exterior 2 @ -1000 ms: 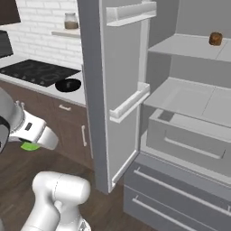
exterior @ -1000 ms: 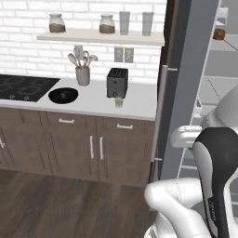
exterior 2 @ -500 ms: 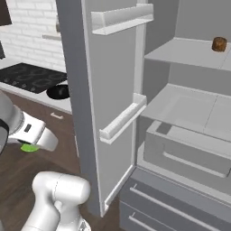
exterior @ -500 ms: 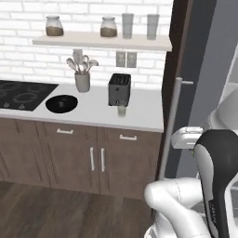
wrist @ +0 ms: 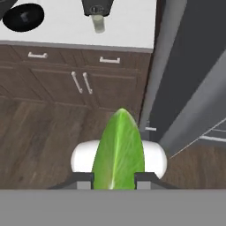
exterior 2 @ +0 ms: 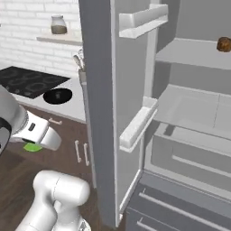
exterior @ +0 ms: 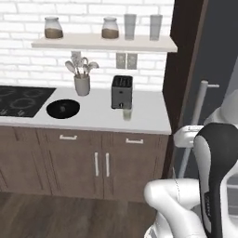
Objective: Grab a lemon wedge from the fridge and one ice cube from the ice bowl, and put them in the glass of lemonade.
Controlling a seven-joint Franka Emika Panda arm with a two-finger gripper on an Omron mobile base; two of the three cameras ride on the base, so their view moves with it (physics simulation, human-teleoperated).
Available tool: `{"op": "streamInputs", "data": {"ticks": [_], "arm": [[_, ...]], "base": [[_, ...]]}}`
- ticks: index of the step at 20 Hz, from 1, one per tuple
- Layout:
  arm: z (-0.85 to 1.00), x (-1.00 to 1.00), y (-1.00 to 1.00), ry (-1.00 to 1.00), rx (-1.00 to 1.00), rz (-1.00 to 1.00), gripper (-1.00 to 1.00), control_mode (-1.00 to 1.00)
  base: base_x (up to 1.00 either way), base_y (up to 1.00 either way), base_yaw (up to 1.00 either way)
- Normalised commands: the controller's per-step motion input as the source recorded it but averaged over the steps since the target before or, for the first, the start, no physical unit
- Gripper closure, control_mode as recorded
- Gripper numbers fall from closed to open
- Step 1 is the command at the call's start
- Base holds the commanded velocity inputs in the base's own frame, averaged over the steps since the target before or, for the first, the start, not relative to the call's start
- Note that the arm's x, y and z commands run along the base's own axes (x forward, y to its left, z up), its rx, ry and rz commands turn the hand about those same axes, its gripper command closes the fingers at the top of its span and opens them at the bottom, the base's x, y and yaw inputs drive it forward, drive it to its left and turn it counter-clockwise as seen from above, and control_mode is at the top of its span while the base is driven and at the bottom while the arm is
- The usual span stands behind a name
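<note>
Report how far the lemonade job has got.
Done: the fridge is open and the lemon wedge is out, clamped in the gripper. In hand: carrying it over the floor toward the counter. Left: drop it into the glass of lemonade, then add an ice cube from the black bowl.

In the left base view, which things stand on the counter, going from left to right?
Stove top → ice bowl → utensil jar → toaster → glass of lemonade, which stands just in front of the toaster's right side.
</note>
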Motion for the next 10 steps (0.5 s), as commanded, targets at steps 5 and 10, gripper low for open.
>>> {"op": "streamInputs", "data": {"ticks": [5,10], "arm": [[0.0,0.0,0.0,0.0,0.0,0.0,1.0,1.0],[0.0,0.0,0.0,0.0,0.0,0.0,1.0,1.0]], "base": [[0.8,0.87,-0.42],[0.68,0.56,-0.6]]}}
